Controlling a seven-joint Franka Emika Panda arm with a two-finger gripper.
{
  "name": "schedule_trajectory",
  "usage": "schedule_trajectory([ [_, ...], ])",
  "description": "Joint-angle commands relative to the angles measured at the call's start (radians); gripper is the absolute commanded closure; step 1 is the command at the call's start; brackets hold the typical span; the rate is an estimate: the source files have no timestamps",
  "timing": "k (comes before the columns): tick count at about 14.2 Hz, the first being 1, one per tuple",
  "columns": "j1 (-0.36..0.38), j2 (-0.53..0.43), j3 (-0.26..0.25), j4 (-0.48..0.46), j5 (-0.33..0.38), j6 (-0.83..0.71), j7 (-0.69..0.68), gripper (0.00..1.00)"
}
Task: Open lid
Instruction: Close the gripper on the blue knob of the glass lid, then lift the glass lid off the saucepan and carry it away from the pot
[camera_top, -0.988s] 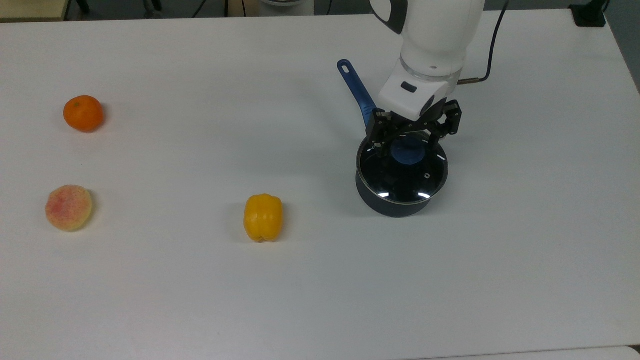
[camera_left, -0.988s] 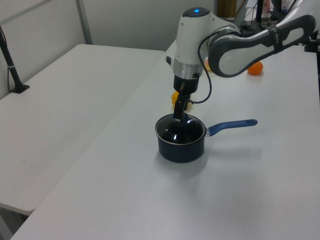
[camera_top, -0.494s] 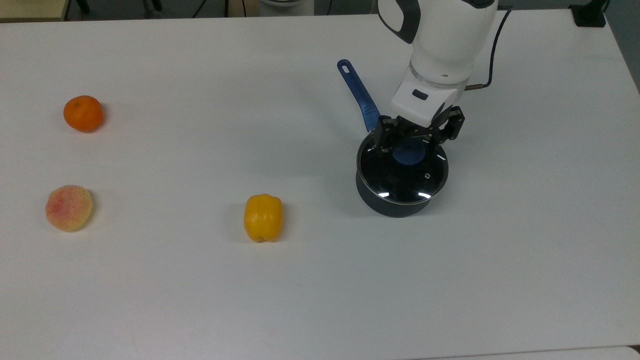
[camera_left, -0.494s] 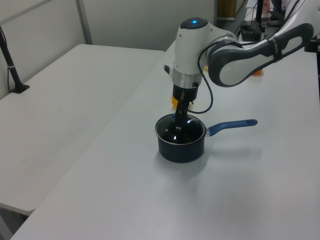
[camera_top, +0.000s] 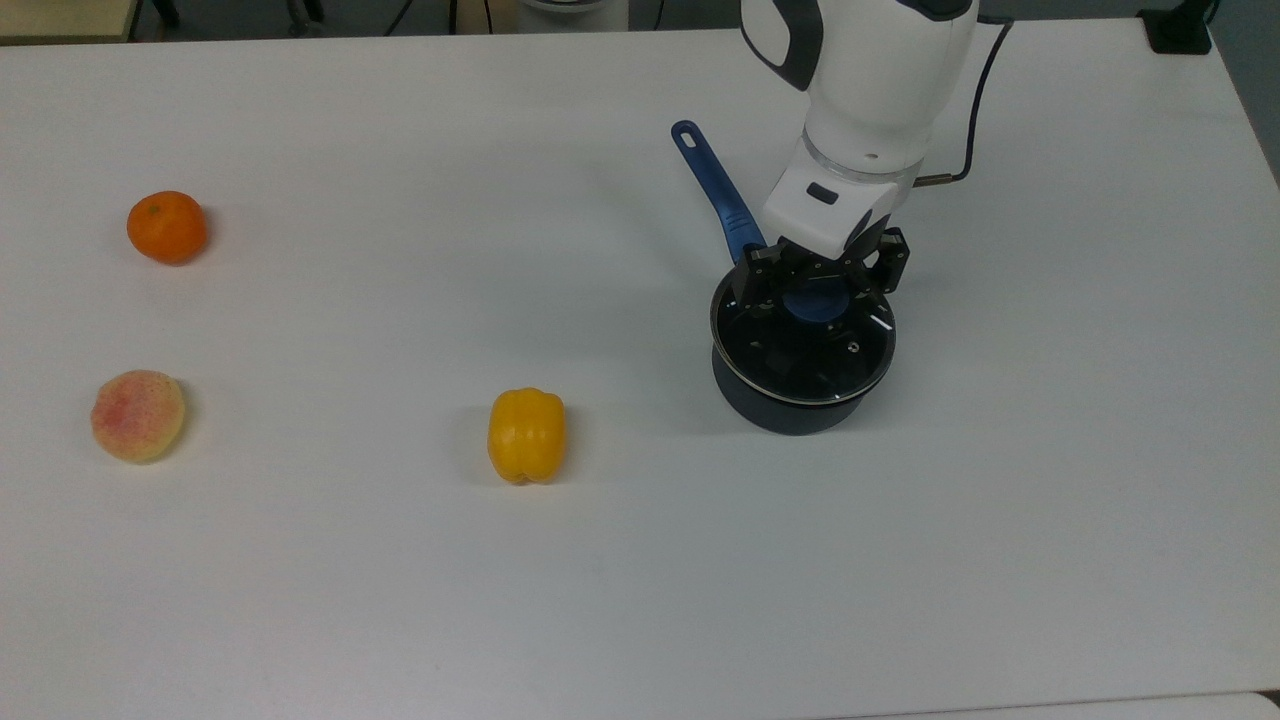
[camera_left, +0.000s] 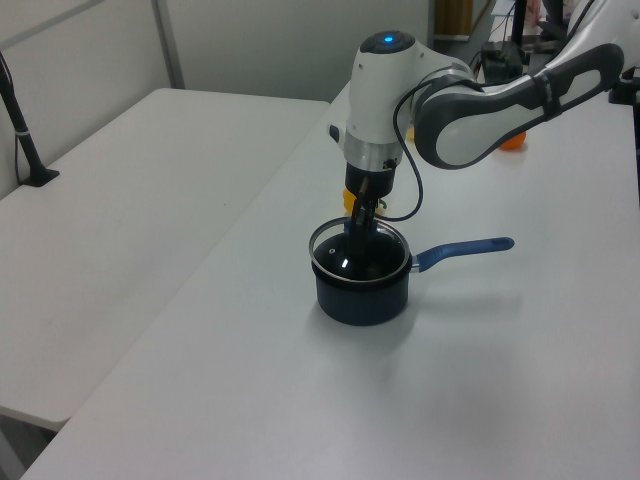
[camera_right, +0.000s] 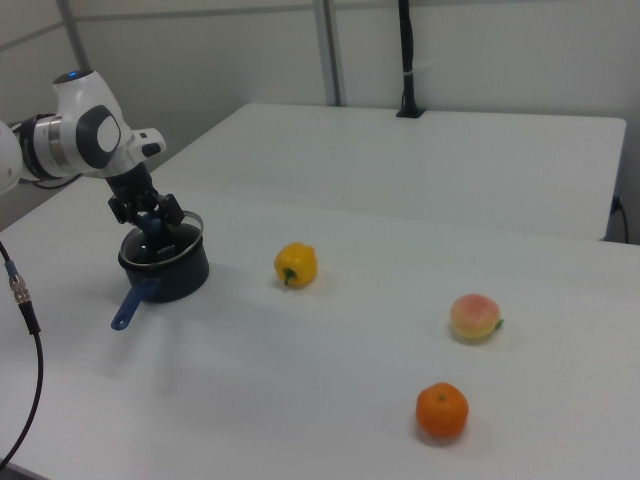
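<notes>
Both my jaws are pressed against the blue knob (camera_top: 812, 303) of the glass lid (camera_top: 803, 345), one on each side, so my gripper (camera_top: 815, 288) pinches this knob. In the left view the lid (camera_left: 358, 258) is tilted: its metal rim stands a little above the saucepan (camera_left: 362, 292) on the left view's left, and it sits lower near the blue handle (camera_left: 466, 251). In the right view the lid (camera_right: 170, 240) also looks raised at one edge above the dark saucepan (camera_right: 168, 274), with my gripper (camera_right: 152, 222) over it.

The saucepan (camera_top: 790, 408) stands on the white table (camera_top: 400, 580), and its blue handle (camera_top: 712, 190) points toward the upper left in the top view, passing just beside my white wrist. A black cable (camera_top: 975, 100) runs from the arm across the table toward the top edge of the top view.

Well apart from the saucepan, a yellow bell pepper (camera_top: 526, 435) lies on the top view's left of it. Further to the top view's left are an orange (camera_top: 166, 227) and, below it, a peach (camera_top: 137, 415). These three fruits touch nothing except the table.
</notes>
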Motion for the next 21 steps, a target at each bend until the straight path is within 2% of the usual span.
schedule_trajectory([
  [1,-0.011,-0.05,0.01,-0.007,-0.005,0.005,0.021,0.77],
  [7,-0.054,-0.149,0.012,-0.012,0.0,-0.197,-0.005,0.77],
  [11,-0.112,-0.246,0.019,-0.067,0.032,-0.335,-0.059,0.77],
  [13,-0.149,-0.345,0.019,-0.154,0.032,-0.372,-0.074,0.77],
  [15,-0.186,-0.448,0.019,-0.241,0.049,-0.428,-0.178,0.77],
  [17,-0.241,-0.51,0.018,-0.294,0.063,-0.513,-0.255,0.77],
  [21,-0.316,-0.637,0.012,-0.494,0.066,-0.561,-0.415,0.77],
])
